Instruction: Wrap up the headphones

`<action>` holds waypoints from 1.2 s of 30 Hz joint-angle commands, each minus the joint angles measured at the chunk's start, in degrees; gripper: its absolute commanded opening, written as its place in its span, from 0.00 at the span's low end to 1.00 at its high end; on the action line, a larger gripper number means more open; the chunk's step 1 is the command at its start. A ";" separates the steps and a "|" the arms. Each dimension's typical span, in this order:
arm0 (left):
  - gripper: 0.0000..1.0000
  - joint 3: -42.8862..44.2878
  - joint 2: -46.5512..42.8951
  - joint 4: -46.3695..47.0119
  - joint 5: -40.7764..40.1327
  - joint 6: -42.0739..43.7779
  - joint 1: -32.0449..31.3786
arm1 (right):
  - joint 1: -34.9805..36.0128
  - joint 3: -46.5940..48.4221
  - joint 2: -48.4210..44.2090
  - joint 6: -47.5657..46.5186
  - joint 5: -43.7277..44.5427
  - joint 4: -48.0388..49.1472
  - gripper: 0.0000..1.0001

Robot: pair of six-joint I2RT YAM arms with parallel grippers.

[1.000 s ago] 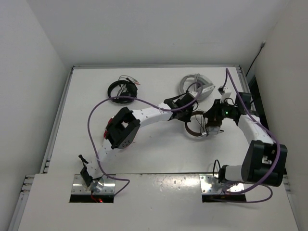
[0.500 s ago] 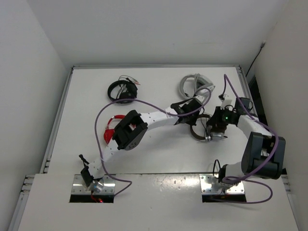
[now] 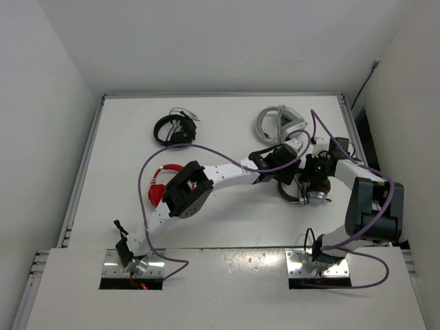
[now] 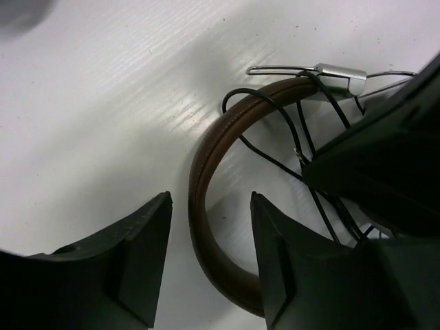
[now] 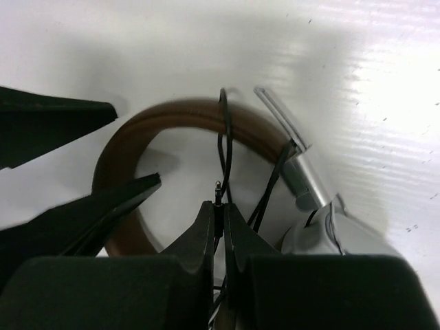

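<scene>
Left gripper (image 4: 210, 206): fingers spread, straddling the brown headband (image 4: 201, 158) without gripping it. Headphones (image 3: 315, 199): lying on the surface (image 3: 124, 137), right of centre, between both arms. Right gripper (image 5: 218, 206): fingers pressed together, pinching the thin cable (image 5: 225, 137). Judged light. The headband looks springy and the cable limp and snag-prone. Hold the headband and lead the cable.

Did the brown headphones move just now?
Yes. The brown headphones slid right; the white-grey headphones stayed put.

Black headphones (image 3: 173, 130), white-grey headphones (image 3: 275, 120), red headphones (image 3: 157, 184): 3 sets apart on white table (image 3: 227, 113).
</scene>
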 commanded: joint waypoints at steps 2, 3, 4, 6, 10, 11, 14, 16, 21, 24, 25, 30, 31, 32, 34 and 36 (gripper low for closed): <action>0.64 0.52 -1.16 3.05 -2.10 -0.79 0.86 | 1.11 4.00 1.28 0.35 3.95 0.97 0.00; 0.69 -0.79 -1.78 3.05 -2.10 -1.66 0.86 | 1.11 4.01 1.28 0.35 3.95 0.97 0.00; 0.71 -1.49 -2.39 3.05 -2.10 -1.67 1.82 | 1.11 4.62 1.98 -0.26 4.48 0.97 0.00; 0.74 -3.25 -3.89 3.58 -2.10 -2.46 3.50 | 1.73 4.63 1.99 -0.87 5.01 0.45 0.00; 0.76 -8.34 -10.90 3.58 -2.71 -3.60 6.48 | 2.86 5.94 3.31 -2.11 6.06 -0.08 0.00; 0.76 -9.57 -12.32 3.58 -2.72 -4.56 7.27 | 2.87 6.55 3.31 -3.07 6.67 -0.08 0.00; 0.76 -13.97 -16.01 4.89 -1.23 -4.57 10.09 | 3.92 7.17 3.31 -5.27 7.73 -1.49 0.00; 0.76 -15.99 -18.83 4.90 -0.53 -4.57 11.93 | 4.71 7.17 3.31 -6.58 8.26 -2.10 0.00; 0.76 -17.67 -21.38 5.43 1.66 -4.57 14.22 | 6.21 7.70 4.35 -7.30 8.87 -3.15 0.00; 0.76 -18.20 -21.38 5.95 6.85 -3.96 14.22 | 7.53 7.70 4.97 -7.30 8.87 -2.55 0.00; 0.76 -18.20 -21.38 5.95 7.64 -3.96 14.22 | 8.92 7.70 4.98 -7.30 9.57 -2.54 0.00; 0.81 -21.18 -22.78 8.75 5.82 -0.53 12.03 | 10.16 9.55 7.00 -6.77 10.71 -2.54 0.00; 0.82 -22.23 -23.31 9.81 5.81 -1.14 12.03 | 10.77 10.07 7.69 -6.77 11.42 -2.54 0.00; 0.82 -23.72 -23.84 11.47 5.81 -2.97 12.64 | 10.78 10.07 7.70 -6.77 11.42 -2.54 0.00; 0.82 -23.74 -24.45 11.49 7.03 -4.74 13.60 | 10.78 10.60 8.84 -6.77 12.13 -2.54 0.00; 0.82 -23.74 -24.46 11.49 7.83 -5.27 14.83 | 11.31 11.21 8.84 -6.77 12.13 -2.54 0.03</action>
